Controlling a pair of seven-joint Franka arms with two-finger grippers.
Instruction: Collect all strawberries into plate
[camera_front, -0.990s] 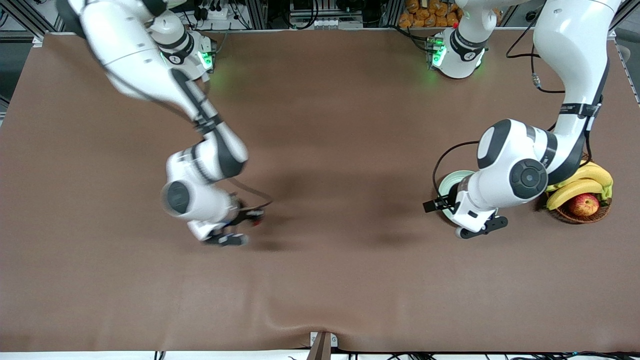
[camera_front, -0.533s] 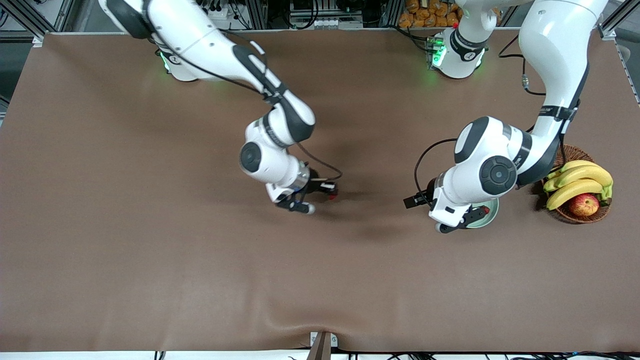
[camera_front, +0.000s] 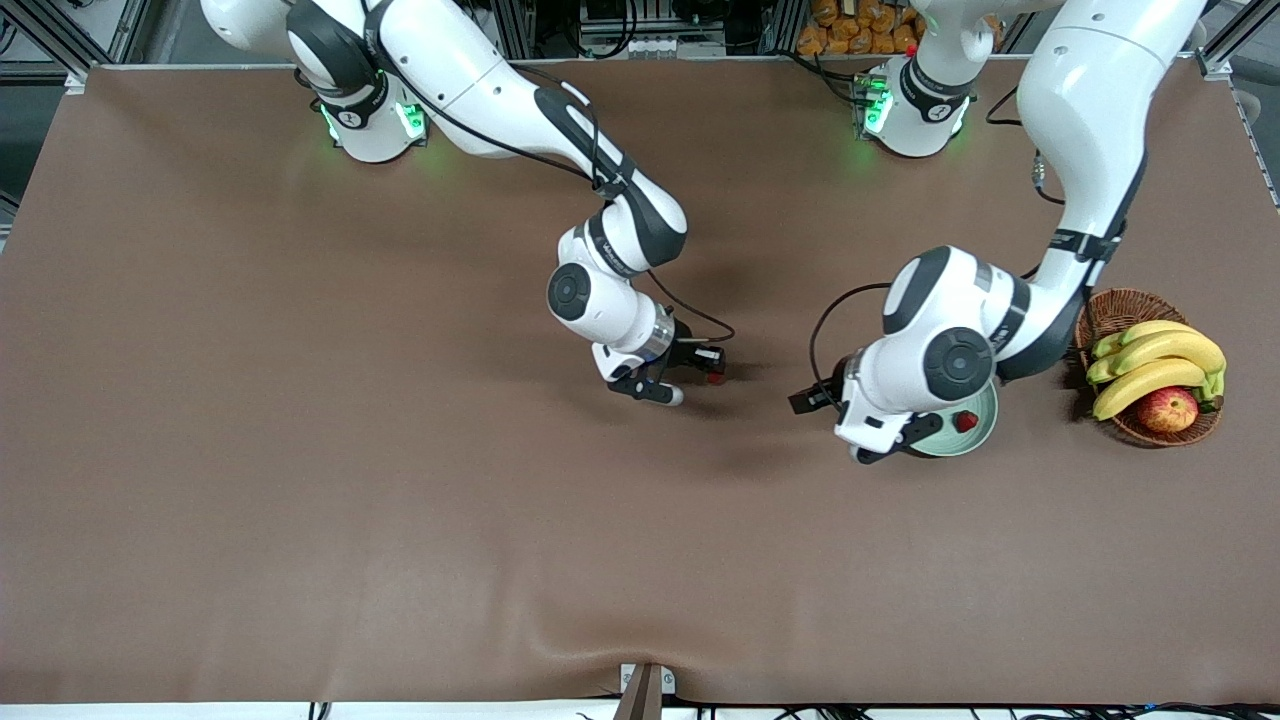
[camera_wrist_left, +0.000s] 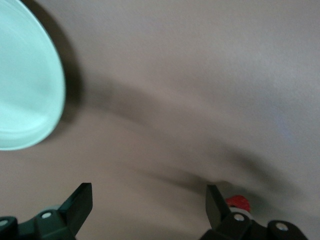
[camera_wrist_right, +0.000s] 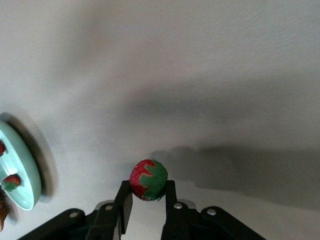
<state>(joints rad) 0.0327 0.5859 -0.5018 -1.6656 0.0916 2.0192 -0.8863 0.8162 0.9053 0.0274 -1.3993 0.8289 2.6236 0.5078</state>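
Observation:
My right gripper (camera_front: 713, 374) is shut on a strawberry (camera_front: 716, 379) and holds it low over the bare mat at mid-table; the right wrist view shows the berry (camera_wrist_right: 148, 179) pinched between both fingers. The mint-green plate (camera_front: 985, 420) lies toward the left arm's end, half hidden under my left arm. One strawberry (camera_front: 966, 421) shows on it in the front view. The right wrist view shows the plate (camera_wrist_right: 22, 167) with two strawberries, one (camera_wrist_right: 11, 181) in full and one at the picture's edge. My left gripper (camera_wrist_left: 148, 192) is open and empty, over the mat beside the plate (camera_wrist_left: 25, 90).
A wicker basket (camera_front: 1125, 305) with bananas (camera_front: 1160, 365) and an apple (camera_front: 1168, 408) stands beside the plate at the left arm's end. The brown mat (camera_front: 400, 520) covers the table.
My right arm has swung from the right arm's end toward the plate, carrying the strawberry. My left arm has shifted off the plate, uncovering part of it.

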